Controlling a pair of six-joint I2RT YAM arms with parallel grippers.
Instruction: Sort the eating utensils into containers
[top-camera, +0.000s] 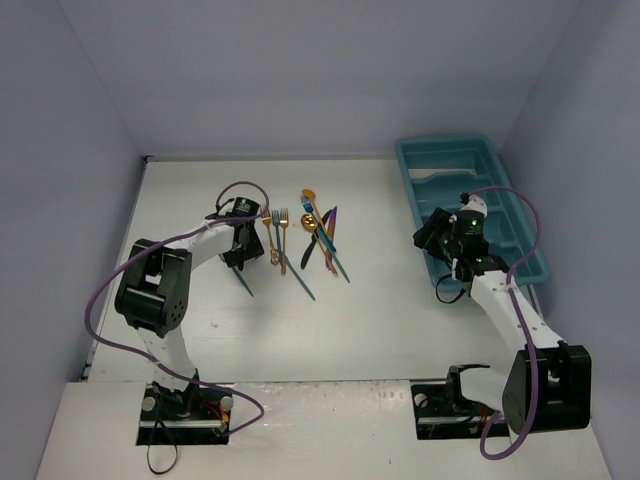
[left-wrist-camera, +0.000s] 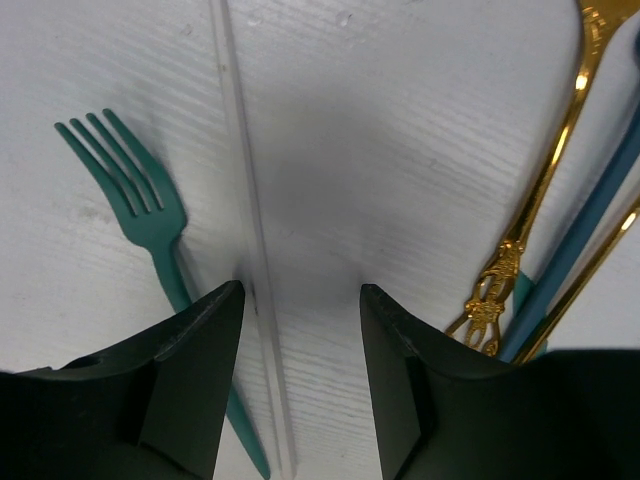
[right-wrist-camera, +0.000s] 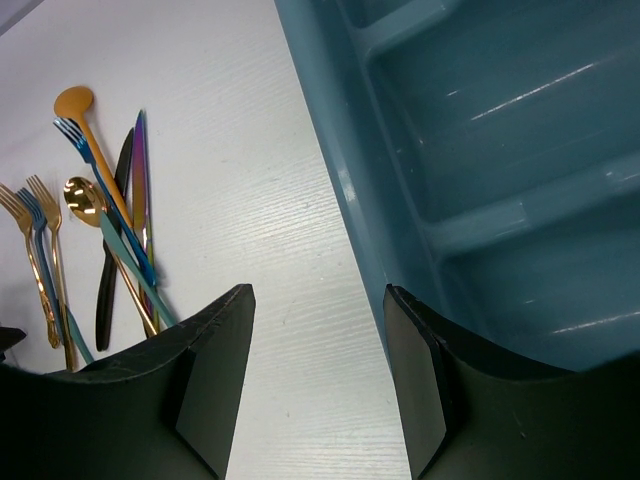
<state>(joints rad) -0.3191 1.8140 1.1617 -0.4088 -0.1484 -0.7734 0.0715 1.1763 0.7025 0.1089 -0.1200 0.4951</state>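
The utensils lie in a loose cluster (top-camera: 305, 240) mid-table: gold forks (right-wrist-camera: 35, 230), two gold spoons (right-wrist-camera: 85, 195), two blue forks (right-wrist-camera: 72, 130), a purple knife (right-wrist-camera: 143, 170) and a black knife (right-wrist-camera: 112, 250). My left gripper (top-camera: 240, 255) (left-wrist-camera: 300, 290) is open, low over the table at the cluster's left. A thin clear piece (left-wrist-camera: 250, 230) lies between its jaws, near the left finger. A teal fork (left-wrist-camera: 140, 200) lies just outside that finger. The teal tray (top-camera: 420, 215) (right-wrist-camera: 480, 150) is at the far right. My right gripper (top-camera: 432, 240) (right-wrist-camera: 318, 295) is open and empty beside its left wall.
An ornate gold fork handle (left-wrist-camera: 535, 210) and a blue handle (left-wrist-camera: 590, 220) lie just right of my left gripper's right finger. The tray's compartments in the right wrist view show nothing in them. Grey walls enclose the table on three sides.
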